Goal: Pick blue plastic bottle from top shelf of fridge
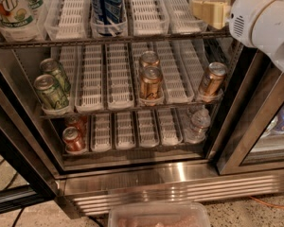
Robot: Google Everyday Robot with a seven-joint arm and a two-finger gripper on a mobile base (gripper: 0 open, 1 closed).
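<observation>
The fridge point(132, 183) stands open in front of me, steel-framed with wire shelves and white lane trays. The top shelf point(146, 38) runs across the upper edge of the view. The blue plastic bottle with the pale label does not show; it is hidden or out of view. My gripper point(209, 11), cream-coloured, is at the upper right, over the right end of the top shelf, with the white arm point(265, 18) behind it. It holds nothing that I can see.
Dark blue Pepsi bottles point(106, 4) and 7UP bottles point(9, 8) stand on the top shelf. Below are green cans point(49, 91), copper cans point(150, 82), red cans point(73, 138) and a small clear water bottle point(199, 124). The glass door point(265, 136) stands at the right.
</observation>
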